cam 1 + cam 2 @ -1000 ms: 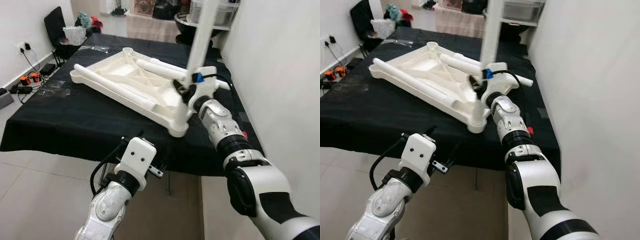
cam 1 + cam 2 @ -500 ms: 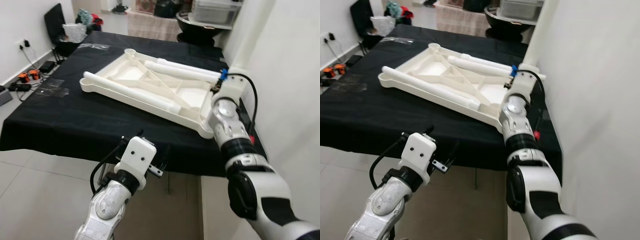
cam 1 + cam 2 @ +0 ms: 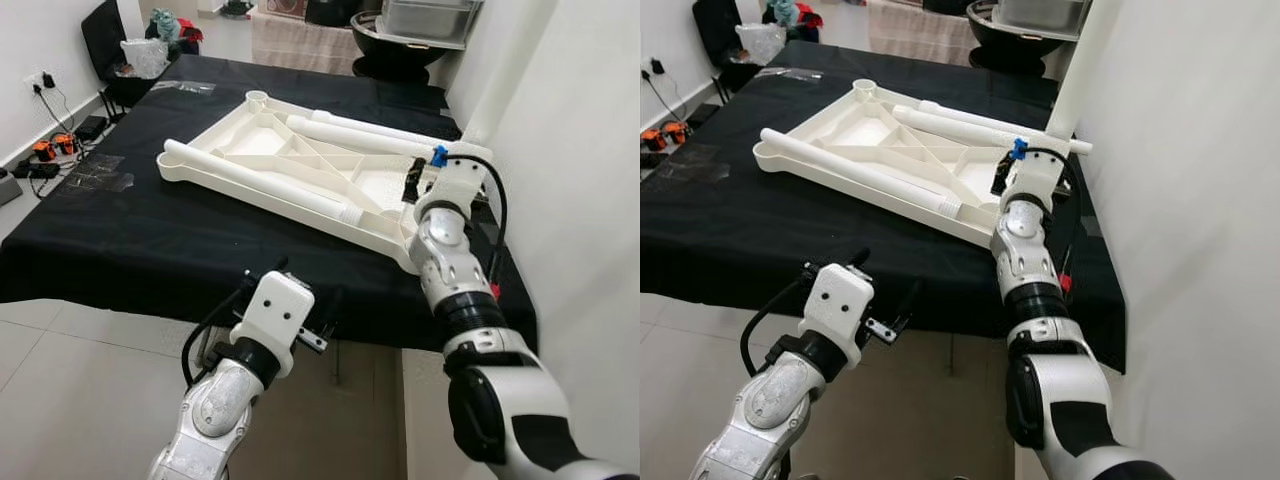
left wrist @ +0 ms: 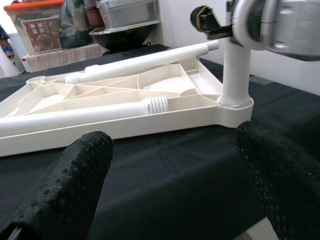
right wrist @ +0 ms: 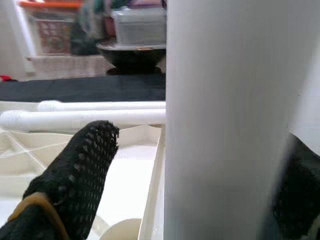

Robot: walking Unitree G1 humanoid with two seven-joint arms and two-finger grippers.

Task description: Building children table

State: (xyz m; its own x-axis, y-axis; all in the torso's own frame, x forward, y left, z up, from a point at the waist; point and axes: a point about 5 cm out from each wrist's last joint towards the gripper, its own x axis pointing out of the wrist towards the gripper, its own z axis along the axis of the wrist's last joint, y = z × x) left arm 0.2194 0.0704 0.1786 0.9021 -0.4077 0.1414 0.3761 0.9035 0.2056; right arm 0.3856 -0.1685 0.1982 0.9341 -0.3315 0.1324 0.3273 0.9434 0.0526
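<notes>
We lose the upright white plastic table leg [image 3: 1080, 70] at the frame's top edge, above our right jaws; beyond them, the clutter behind the black-clothed tabletop [image 3: 120, 240] blurs.

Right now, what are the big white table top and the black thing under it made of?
The white table top looks like moulded plastic: smooth, slightly glossy, with stiffening ribs on its underside. The black cover beneath looks like matte cloth, probably fabric, since it drapes softly over the edge.
</notes>
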